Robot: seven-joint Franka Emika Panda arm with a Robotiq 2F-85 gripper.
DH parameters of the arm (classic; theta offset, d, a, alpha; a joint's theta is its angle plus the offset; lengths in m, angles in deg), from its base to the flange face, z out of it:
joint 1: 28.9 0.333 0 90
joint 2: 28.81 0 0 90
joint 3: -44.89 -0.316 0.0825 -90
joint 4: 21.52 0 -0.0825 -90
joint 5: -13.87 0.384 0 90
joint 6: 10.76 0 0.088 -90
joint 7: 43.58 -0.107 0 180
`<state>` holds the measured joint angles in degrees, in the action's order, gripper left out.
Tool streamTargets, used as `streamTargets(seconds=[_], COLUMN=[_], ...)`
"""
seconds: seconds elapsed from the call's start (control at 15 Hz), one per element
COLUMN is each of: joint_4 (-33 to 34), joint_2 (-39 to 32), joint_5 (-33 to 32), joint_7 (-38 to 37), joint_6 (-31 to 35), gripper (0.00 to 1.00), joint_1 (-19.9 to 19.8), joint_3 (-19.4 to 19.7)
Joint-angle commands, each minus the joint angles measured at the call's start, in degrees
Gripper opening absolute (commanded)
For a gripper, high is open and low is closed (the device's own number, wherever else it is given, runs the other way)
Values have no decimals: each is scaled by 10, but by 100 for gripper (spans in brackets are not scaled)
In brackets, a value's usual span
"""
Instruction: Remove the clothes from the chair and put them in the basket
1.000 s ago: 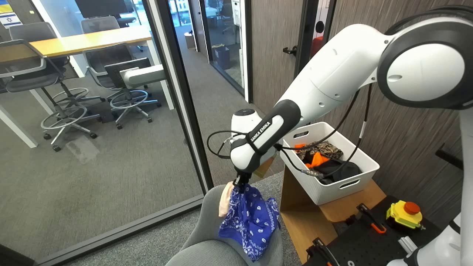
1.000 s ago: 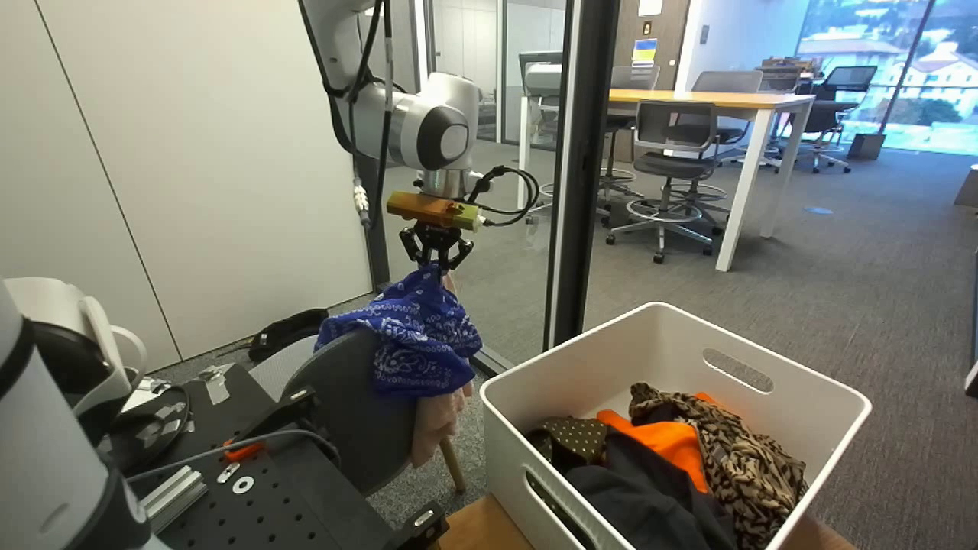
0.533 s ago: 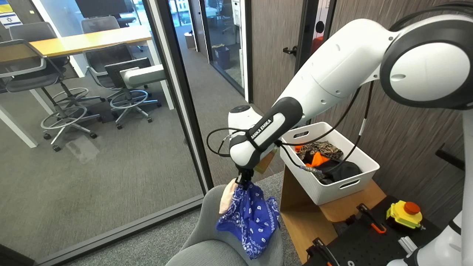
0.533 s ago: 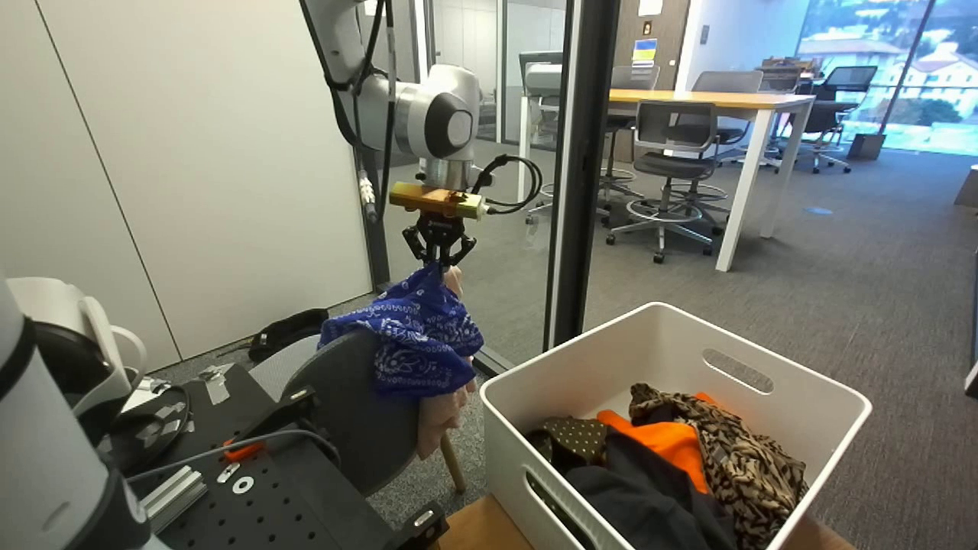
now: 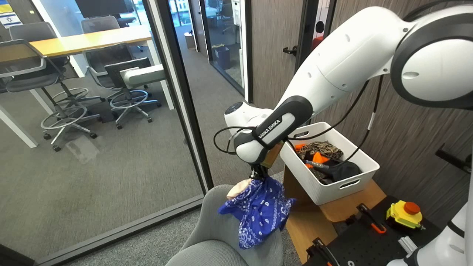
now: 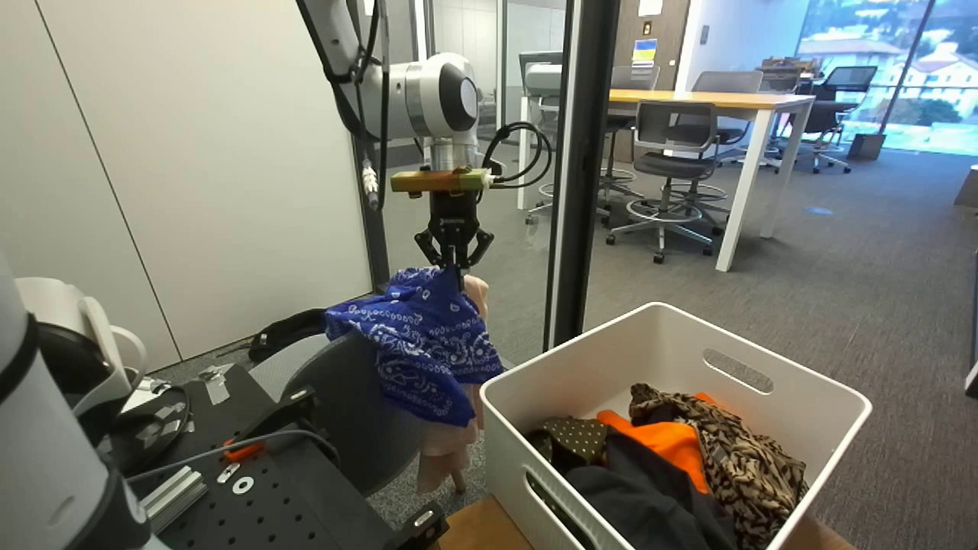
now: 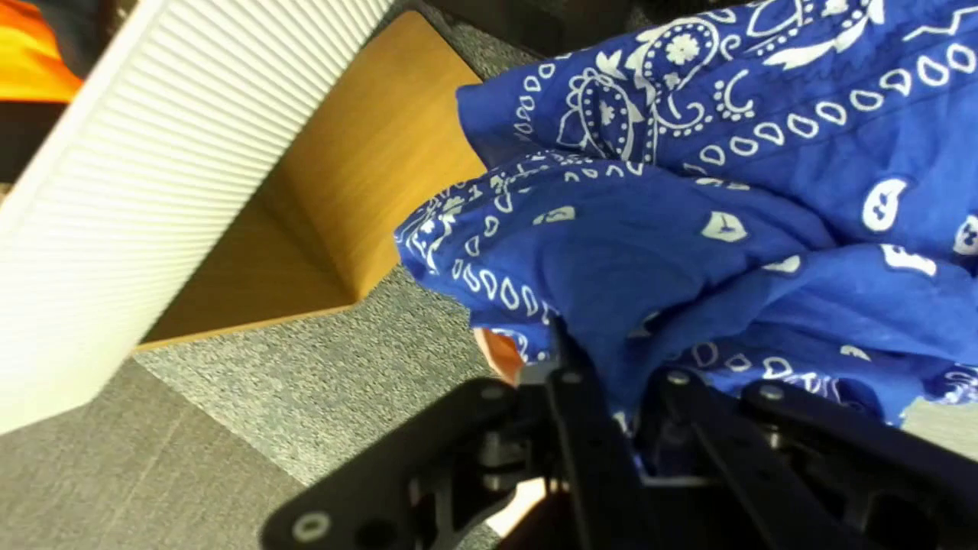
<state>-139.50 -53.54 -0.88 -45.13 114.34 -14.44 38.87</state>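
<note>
My gripper [image 5: 259, 175] is shut on the blue patterned bandana [image 5: 264, 210], pinching a bunched part. The bandana also shows in both exterior views [image 6: 428, 344] and the wrist view [image 7: 688, 229]. It hangs from the fingers and drapes over the backrest of the grey chair [image 5: 212, 218]. A pale pink cloth [image 6: 447, 454] hangs beneath and behind the bandana, its top beside the fingertips. I cannot tell if the fingers hold it too. The white basket [image 5: 306, 184] stands beside the chair and holds orange, dark and animal-print clothes [image 6: 749, 458].
The basket stands on a wooden stand [image 5: 308, 225]. A black perforated table [image 6: 267, 512] with clamps and a cable is beside the chair. A yellow box with a red button [image 5: 404, 213] sits there. A glass wall with a dark frame [image 6: 577, 176] is behind the arm.
My gripper has moved up slightly and toward the basket side. The bandana and the top of the pink cloth have shifted with it. The chair and basket have not moved.
</note>
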Motion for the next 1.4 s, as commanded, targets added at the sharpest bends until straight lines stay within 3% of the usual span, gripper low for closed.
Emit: streamTargets(seconds=[0.0,0.33,0.6,0.93,1.33], joint_4=[-20,-38,-67,-134,-212], joint_2=[61,143,216,326,439], joint_5=[-58,-155,-215,-253,-251], joint_7=[-70,-172,-234,-308,-360], joint_6=[-57,-118,-157,-140,-109], gripper=[6,6,6,7,7], joint_1=[11,-2,-33,-104,-199], joint_3=[25,49,56,70,100])
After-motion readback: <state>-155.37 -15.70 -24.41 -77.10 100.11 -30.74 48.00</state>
